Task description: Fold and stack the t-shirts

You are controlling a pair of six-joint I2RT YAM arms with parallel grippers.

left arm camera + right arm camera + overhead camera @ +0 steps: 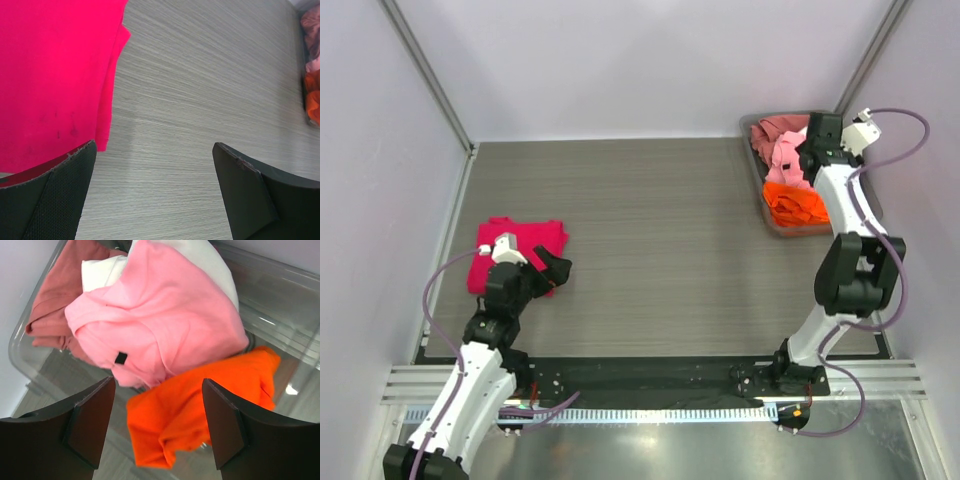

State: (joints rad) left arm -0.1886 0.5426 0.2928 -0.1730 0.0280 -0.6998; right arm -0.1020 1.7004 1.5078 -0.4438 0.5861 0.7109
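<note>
Right hand [157, 390] spread over the bin [285, 295] at two o'clock; closing now could snag pink shirt [160, 325] and orange shirt [200, 405] together. Left hand [154, 150] spread, idle.

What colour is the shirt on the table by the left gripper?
Magenta-red t-shirt, plain, no pattern. Shows best in the left wrist view.

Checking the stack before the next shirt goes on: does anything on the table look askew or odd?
Slightly. The folded magenta-red t-shirt lies a little skewed to the grain of the table, and one layer pokes out along one edge, not flush. The shirts in the clear bin are crumpled, but that fits unfolded laundry.
</note>
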